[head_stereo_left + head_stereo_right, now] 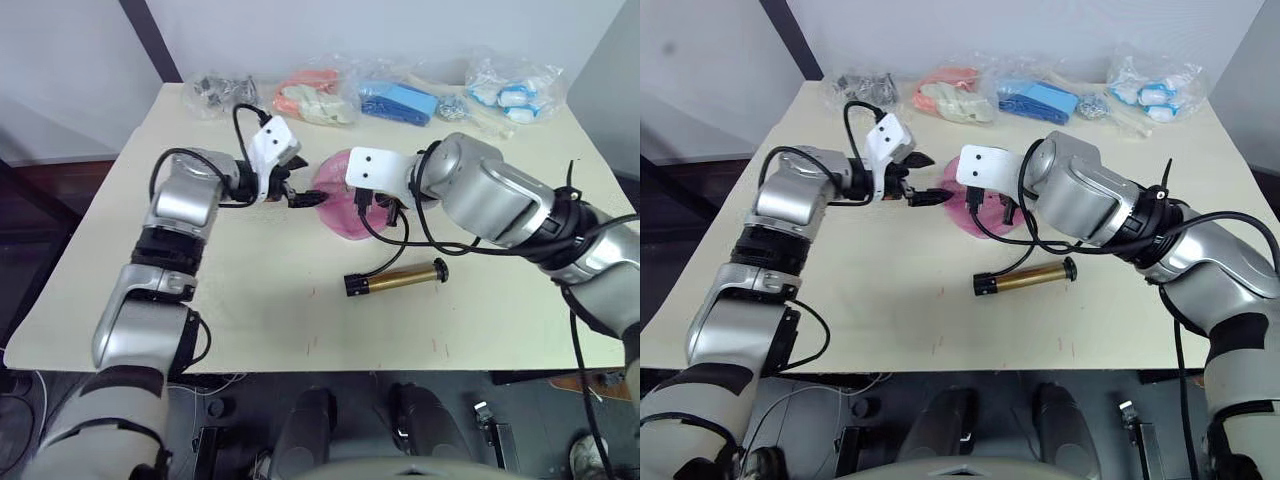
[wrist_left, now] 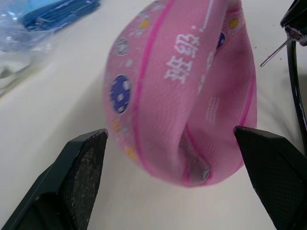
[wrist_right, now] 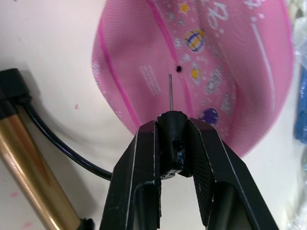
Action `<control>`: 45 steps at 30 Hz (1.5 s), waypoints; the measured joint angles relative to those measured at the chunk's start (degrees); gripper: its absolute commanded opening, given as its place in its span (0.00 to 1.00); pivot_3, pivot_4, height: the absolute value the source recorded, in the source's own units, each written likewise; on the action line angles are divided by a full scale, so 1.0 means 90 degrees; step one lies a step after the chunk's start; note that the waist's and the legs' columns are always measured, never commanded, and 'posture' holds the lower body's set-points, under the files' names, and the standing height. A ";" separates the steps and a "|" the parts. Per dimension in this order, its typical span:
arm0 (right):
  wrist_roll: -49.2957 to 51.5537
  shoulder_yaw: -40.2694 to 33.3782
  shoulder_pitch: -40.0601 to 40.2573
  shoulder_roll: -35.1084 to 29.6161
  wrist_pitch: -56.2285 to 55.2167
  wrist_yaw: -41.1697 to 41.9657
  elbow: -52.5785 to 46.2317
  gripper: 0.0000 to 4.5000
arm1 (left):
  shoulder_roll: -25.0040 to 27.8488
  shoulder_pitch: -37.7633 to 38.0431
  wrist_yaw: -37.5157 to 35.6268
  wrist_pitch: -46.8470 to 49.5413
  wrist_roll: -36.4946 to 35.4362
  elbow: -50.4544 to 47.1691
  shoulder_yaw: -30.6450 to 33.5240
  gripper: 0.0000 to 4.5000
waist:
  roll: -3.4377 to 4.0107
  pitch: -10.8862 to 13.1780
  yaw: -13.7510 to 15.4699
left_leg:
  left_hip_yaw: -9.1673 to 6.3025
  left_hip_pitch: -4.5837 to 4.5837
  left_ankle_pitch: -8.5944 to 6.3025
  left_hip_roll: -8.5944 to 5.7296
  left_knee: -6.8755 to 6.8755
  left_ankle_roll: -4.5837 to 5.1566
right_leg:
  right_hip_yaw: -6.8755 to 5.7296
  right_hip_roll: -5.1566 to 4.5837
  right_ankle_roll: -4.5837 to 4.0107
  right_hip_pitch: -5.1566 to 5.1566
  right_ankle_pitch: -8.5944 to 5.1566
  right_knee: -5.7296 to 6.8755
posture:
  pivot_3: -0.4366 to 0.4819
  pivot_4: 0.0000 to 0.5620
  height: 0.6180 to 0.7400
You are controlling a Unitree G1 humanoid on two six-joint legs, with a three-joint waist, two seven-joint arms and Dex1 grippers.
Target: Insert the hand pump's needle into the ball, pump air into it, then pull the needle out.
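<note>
Ball (image 3: 230, 72) lies limp beside hand pump (image 1: 398, 277), clear bags (image 1: 400, 95) behind

The pink ball (image 3: 211, 62) sags limp (deeply creased), valve dot facing the needle (image 3: 170, 91) just short of it. The gold pump (image 1: 400, 277) lies flat nearby.

Both arms reach inward, left claw (image 2: 168, 191) spread wide, right claw (image 3: 175, 139) pinched tight.
</note>
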 measured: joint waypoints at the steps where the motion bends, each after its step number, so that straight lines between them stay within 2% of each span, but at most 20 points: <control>1: -0.0031 -0.0002 0.0001 0.0024 0.0000 0.0019 0.0032 0.07 | -0.0014 -0.0025 0.0015 -0.0057 0.0053 0.0051 -0.0009 0.99 | 0.0000 0.0000 -0.0003 | 0.0000 0.0000 0.0000 0.0000 0.0001 0.0000 | 0.0000 0.0000 0.0000 -0.0001 0.0000 0.0003 | 0.48 0.27 1.00; 8: -0.0311 -0.0135 0.0045 0.0380 -0.0080 0.0084 0.0542 0.07 | -0.0306 -0.0356 0.0302 -0.0392 0.0509 0.0797 -0.0040 0.99 | 0.0000 0.0000 -0.0099 | -0.0001 0.0007 0.0001 -0.0001 0.0001 -0.0001 | 0.0002 0.0001 -0.0003 -0.0003 -0.0002 0.0024 | 0.48 0.27 1.00; 9: -0.0355 -0.0168 0.0045 0.0434 -0.0102 0.0086 0.0617 0.07 | -0.0358 -0.0360 0.0336 -0.0442 0.0567 0.0876 -0.0044 0.94 | 0.0000 0.0000 -0.0113 | 0.0000 0.0007 0.0001 -0.0001 0.0001 -0.0001 | 0.0003 0.0000 -0.0003 -0.0003 -0.0002 0.0025 | 0.48 0.27 1.00; 10: -0.0431 -0.0202 0.0045 0.0524 -0.0165 0.0086 0.0772 0.07 | -0.0424 -0.0372 0.0411 -0.0489 0.0638 0.0990 -0.0050 0.86 | 0.0000 0.0000 -0.0129 | 0.0000 0.0007 0.0001 -0.0001 0.0001 -0.0001 | 0.0003 0.0000 -0.0003 -0.0003 -0.0002 0.0024 | 0.48 0.27 1.00; 11: -0.0493 -0.0206 0.0045 0.0607 -0.0219 0.0092 0.0911 0.07 | -0.0440 -0.0401 0.0481 -0.0529 0.0713 0.1056 -0.0049 0.73 | 0.0000 0.0000 -0.0144 | 0.0000 0.0008 0.0001 -0.0002 0.0001 -0.0001 | 0.0003 0.0000 -0.0003 -0.0004 -0.0002 0.0026 | 0.48 0.27 1.00; 12: -0.0505 -0.0206 0.0045 0.0621 -0.0228 0.0094 0.0945 0.07 | -0.0443 -0.0416 0.0497 -0.0540 0.0724 0.1072 -0.0049 0.69 | 0.0000 0.0000 -0.0144 | 0.0000 0.0008 0.0001 -0.0002 0.0001 -0.0001 | 0.0004 0.0000 -0.0003 -0.0005 -0.0002 0.0028 | 0.48 0.27 1.00; 14: -0.0593 -0.0251 0.0045 0.0775 -0.0330 0.0093 0.1245 0.07 | -0.0462 -0.0464 0.0535 -0.0559 0.0780 0.1158 -0.0032 0.52 | 0.0000 0.0000 -0.0147 | 0.0000 0.0010 0.0001 -0.0002 0.0001 -0.0002 | 0.0004 0.0000 -0.0003 -0.0006 -0.0002 0.0030 | 0.48 0.27 1.00; 15: -0.0661 -0.0258 0.0045 0.0889 -0.0410 0.0092 0.1419 0.07 | -0.0501 -0.0469 0.0552 -0.0559 0.0804 0.1174 -0.0029 0.39 | 0.0000 0.0000 -0.0147 | 0.0000 0.0010 0.0002 -0.0003 0.0001 -0.0002 | 0.0004 0.0000 -0.0004 -0.0006 -0.0002 0.0031 | 0.48 0.27 1.00; 17: -0.0751 -0.0259 0.0045 0.1033 -0.0516 0.0094 0.1618 0.07 | -0.0564 -0.0469 0.0588 -0.0559 0.0839 0.1188 -0.0029 0.24 | 0.0000 0.0000 -0.0148 | 0.0000 0.0009 0.0002 -0.0003 0.0001 -0.0003 | 0.0005 -0.0001 -0.0004 -0.0008 -0.0001 0.0032 | 0.48 0.27 1.00; 18: -0.0808 -0.0268 0.0045 0.1107 -0.0587 0.0097 0.1733 0.07 | -0.0593 -0.0469 0.0607 -0.0553 0.0840 0.1218 -0.0021 0.11 | 0.0000 0.0000 -0.0148 | 0.0001 0.0009 0.0002 -0.0003 0.0001 -0.0004 | 0.0005 -0.0001 -0.0004 -0.0008 -0.0001 0.0031 | 0.48 0.27 1.00; 20: -0.0964 -0.0272 0.0039 0.1285 -0.0784 0.0082 0.2053 0.07 | -0.0666 -0.0484 0.0677 -0.0473 0.0832 0.1254 0.0051 0.01 | -0.0001 -0.0001 -0.0152 | 0.0002 0.0008 0.0003 -0.0003 0.0001 -0.0004 | 0.0006 -0.0002 -0.0003 -0.0010 -0.0001 0.0032 | 0.48 0.27 1.00; 45: -0.2265 -0.0493 0.0040 0.2242 -0.1671 0.0338 0.3739 0.07 | -0.0789 -0.0508 0.0767 0.0151 0.0820 0.1030 0.0107 0.01 | -0.0001 -0.0001 -0.0154 | -0.0006 0.0011 0.0018 -0.0008 0.0002 -0.0030 | 0.0008 -0.0002 -0.0007 -0.0013 0.0002 0.0053 | 0.48 0.27 1.00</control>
